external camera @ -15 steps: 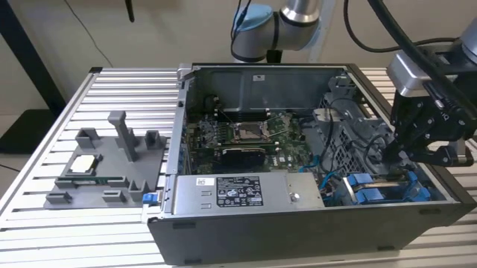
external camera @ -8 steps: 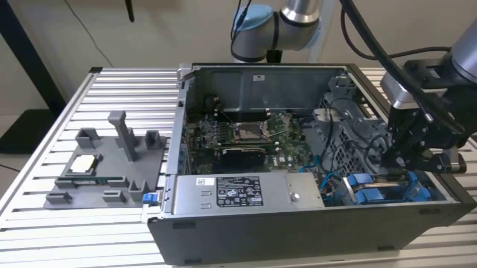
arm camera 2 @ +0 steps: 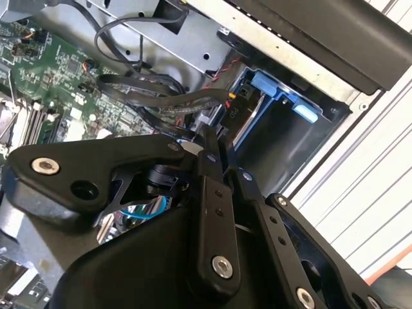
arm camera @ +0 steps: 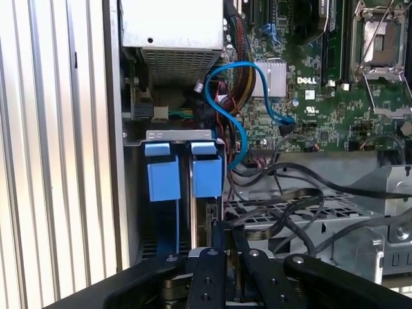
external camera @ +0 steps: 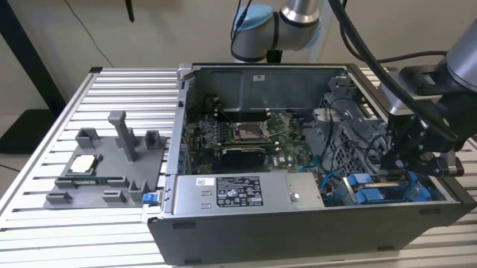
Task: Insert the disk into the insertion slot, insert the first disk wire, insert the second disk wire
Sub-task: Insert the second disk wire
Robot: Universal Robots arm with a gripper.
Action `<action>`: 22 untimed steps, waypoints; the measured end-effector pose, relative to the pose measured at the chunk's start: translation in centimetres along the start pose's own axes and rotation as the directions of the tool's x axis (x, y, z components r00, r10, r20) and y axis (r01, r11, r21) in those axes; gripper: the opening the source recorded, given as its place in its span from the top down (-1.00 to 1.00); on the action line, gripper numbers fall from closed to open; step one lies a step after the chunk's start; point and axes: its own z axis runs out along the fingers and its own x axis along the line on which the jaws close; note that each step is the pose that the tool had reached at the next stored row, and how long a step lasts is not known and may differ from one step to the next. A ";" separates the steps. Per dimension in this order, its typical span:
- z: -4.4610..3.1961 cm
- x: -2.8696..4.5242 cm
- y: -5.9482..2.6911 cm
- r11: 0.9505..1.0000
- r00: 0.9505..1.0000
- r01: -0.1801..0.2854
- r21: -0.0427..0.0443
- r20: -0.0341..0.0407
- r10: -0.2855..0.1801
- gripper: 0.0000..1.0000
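Going by the exterior view's left to right: grey tray (external camera: 104,167) on the desk (external camera: 111,89), not in play. Then the open case (external camera: 298,234), with the grey power box (external camera: 238,192) along its near wall and the board (external camera: 246,134) behind it. My tool (external camera: 397,173) is down inside the case at the exterior view's right, over the blue bay.

In the first wrist view the disk (arm camera: 207,177) sits edge-up in its slot, its blue carrier tab just beside a second blue carrier (arm camera: 163,180). It looks seated, so I call step one done.

The tool's fingers are drawn together right over the disk's edge. I can't tell if anything is pinched between them.

Wires: a blue cable (arm camera: 239,132) loops from the board down beside the disk. Black cables (arm camera: 290,199) lie loose next to the bay. In the second wrist view a black plug (arm camera 2: 233,106) sits close to the fingertips, at the bay's mouth. Can't tell if it's plugged in. I judge both wire steps still open.
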 end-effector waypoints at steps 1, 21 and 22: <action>0.03 0.01 0.00 1.000 1.000 0.000 0.001 0.000 0.000 0.68; 0.97 0.18 -0.35 1.000 1.000 0.001 0.008 -0.001 -0.001 0.68; 1.01 0.20 -0.35 1.000 1.000 0.001 0.008 -0.002 -0.001 0.68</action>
